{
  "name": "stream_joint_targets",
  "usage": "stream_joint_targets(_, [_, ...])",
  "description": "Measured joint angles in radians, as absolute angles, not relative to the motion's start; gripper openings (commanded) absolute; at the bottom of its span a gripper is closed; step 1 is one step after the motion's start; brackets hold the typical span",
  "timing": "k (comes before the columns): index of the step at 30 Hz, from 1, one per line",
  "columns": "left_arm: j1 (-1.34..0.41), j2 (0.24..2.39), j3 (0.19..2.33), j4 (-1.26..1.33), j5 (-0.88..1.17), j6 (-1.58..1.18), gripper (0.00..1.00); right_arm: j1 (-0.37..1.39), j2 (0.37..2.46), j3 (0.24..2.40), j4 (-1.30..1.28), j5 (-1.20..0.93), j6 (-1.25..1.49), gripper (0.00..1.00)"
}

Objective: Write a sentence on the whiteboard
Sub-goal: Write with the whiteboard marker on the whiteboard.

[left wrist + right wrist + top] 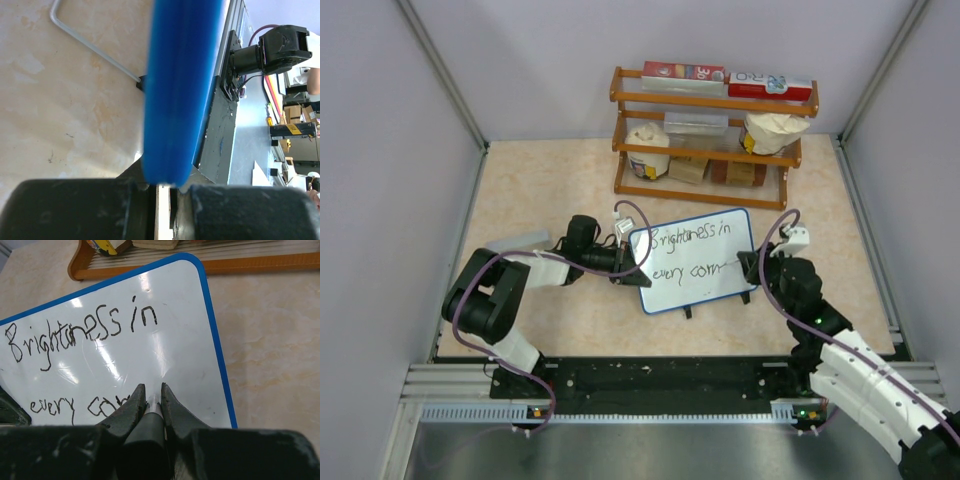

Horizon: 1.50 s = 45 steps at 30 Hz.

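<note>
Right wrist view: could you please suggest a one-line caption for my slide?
Right gripper, shut on a marker, with its tip at the second line of the sentence on the whiteboard.

Top view overhead, far; wrist views close; all share whiteboard (692, 260).

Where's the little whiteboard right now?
Top view: the whiteboard stands mid-table, in front of the wooden rack, its left edge clamped by the left gripper and the right gripper holding a marker at its right side.

White-shelled arms (495, 295); purple cables (448, 320); right end effector (152, 390) black
</note>
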<state>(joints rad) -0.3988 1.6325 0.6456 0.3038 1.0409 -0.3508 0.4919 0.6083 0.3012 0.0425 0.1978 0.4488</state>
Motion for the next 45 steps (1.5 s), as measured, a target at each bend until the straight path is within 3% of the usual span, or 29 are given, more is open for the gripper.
stream_joint_targets(45, [-0.398,1.634,0.646,0.306,1.043,-0.353,0.00,0.488,0.556,0.267,-0.006,0.135,0.483,0.00])
